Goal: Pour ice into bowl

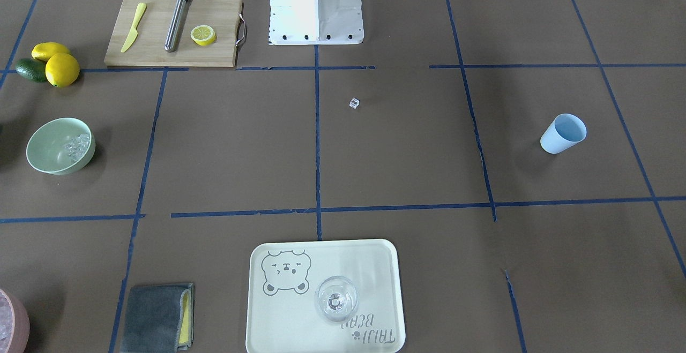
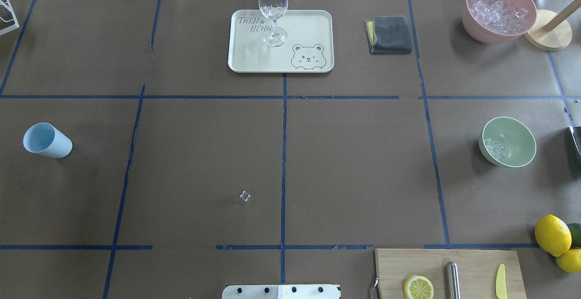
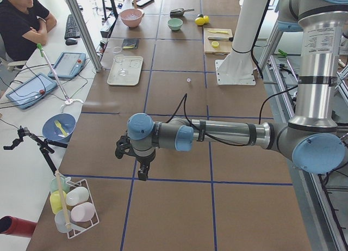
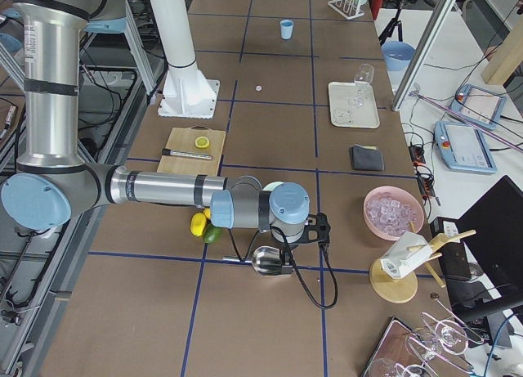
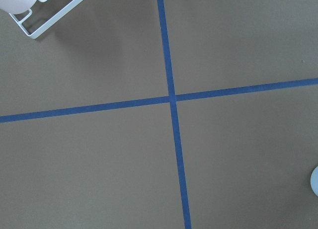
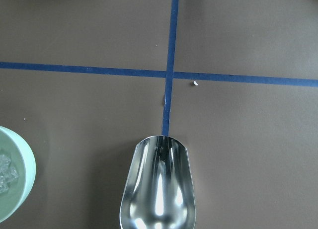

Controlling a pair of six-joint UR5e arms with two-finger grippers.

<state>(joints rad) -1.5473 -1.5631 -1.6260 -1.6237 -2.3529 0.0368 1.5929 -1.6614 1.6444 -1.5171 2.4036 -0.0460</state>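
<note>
Ice is lying in a small heap inside the bowl, so the pour itself is looking done, as far as I am able to judge. One stray cube is sitting alone on the brown table, well apart from everything. In the overhead view it is lying toward eight o'clock of the bowl, far across the table. The light blue cup is standing upright and looking empty at the nine o'clock end of that view, while the bowl is sitting at the three o'clock end. What is remaining, I am judging, is at most that one lone cube.

The right gripper is hovering near the bowl, which is peeking out at about eleven o'clock of it in the right side view. Only that view is showing the claw, so I cannot tell whether it is clenched or released. Its wrist camera is looking down on an empty metal scoop at six o'clock, with the bowl's rim showing at nine o'clock of the scoop, near but apart.

The left gripper is hanging over bare table at the far end, well apart from the bowl, and I cannot tell its state either.
</note>
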